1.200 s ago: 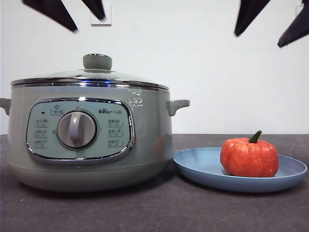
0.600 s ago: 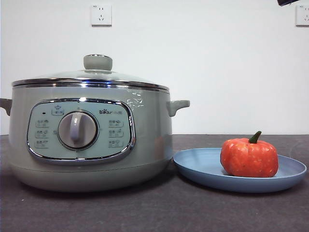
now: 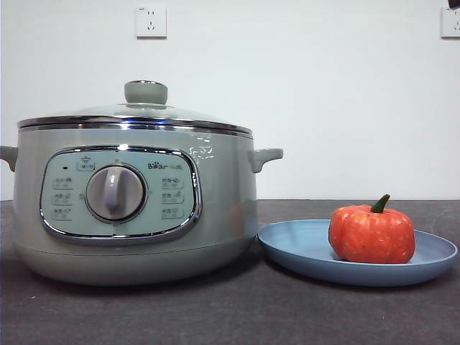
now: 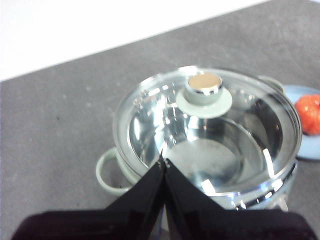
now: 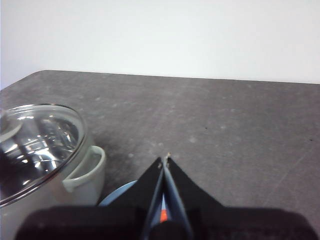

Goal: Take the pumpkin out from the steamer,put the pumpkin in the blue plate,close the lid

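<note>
The sage-green steamer (image 3: 133, 208) stands on the left of the table with the glass lid (image 3: 136, 115) seated on its chrome rim. The orange pumpkin (image 3: 371, 233) rests on the blue plate (image 3: 302, 248) to its right. My left gripper (image 4: 164, 162) is shut and empty, held back in front of the steamer, about level with the lid's knob (image 4: 203, 90). My right gripper (image 5: 165, 159) is shut and empty too, raised over the plate (image 5: 117, 195); an orange sliver of pumpkin (image 5: 163, 215) shows between its jaws. Only a dark tip (image 3: 453, 3) shows in the front view.
Two wall sockets (image 3: 150, 21) sit on the white wall behind. The steamer's side handle (image 3: 264, 157) juts toward the plate. Dark grey tabletop (image 3: 237, 309) runs in front of both objects.
Both grippers, whose open jaws hung at the top of the front view a second ago, have moved almost out of it. Steamer, lid, plate and pumpkin have not moved.
</note>
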Controlling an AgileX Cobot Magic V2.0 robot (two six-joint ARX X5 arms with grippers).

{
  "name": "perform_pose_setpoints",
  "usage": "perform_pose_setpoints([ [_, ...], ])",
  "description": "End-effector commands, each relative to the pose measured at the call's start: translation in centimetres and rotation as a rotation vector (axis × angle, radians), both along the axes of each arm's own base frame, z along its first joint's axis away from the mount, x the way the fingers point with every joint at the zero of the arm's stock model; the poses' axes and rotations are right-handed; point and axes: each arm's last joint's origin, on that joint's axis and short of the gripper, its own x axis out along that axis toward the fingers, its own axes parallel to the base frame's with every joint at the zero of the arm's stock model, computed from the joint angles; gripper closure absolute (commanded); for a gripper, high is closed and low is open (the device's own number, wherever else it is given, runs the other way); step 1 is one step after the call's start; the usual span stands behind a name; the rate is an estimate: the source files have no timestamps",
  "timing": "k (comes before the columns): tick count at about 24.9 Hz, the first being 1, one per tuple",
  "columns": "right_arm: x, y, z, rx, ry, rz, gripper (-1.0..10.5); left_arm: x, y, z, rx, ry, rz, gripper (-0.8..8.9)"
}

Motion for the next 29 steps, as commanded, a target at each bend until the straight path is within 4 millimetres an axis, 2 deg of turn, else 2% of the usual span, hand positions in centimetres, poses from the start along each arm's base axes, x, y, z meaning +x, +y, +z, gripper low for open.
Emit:
perform_pose_setpoints([
  [1, 0.0, 0.0, -0.4, -0.012, 0.018, -0.012, 9.5, 0.1, 0.0, -0.2, -0.006, 0.011, 0.002, 8.16],
  [11, -0.1, -0.2, -1.2, -0.059, 0.087, -0.032, 9.5, 0.1, -0.1, -0.2, -0.005, 0.016, -0.005, 8.16],
  [14, -0.2, -0.2, -1.5, -0.074, 0.112, -0.031, 9.5, -0.6, 0.3, -0.1, -0.007, -0.003, -0.002, 8.16],
  [19, -0.3, -0.3, -1.9, -0.099, 0.153, -0.032, 9.5, -2.7, 1.9, 0.8, -0.020, -0.166, -0.007, 8.16],
  [22, -0.4, -0.4, -2.2, -0.113, 0.175, -0.031, 9.5, -3.3, 2.7, 0.9, -0.051, -0.307, 0.029, 8.16],
  [25, -0.5, -0.4, -2.3, -0.122, 0.190, -0.029, 9.5, -2.8, 3.1, -0.5, -0.052, -0.401, 0.129, 8.16],
  [29, -0.6, -0.4, -2.5, -0.134, 0.209, -0.032, 9.5, -1.2, 3.4, -4.4, -0.063, -0.423, 0.179, 8.16],
])
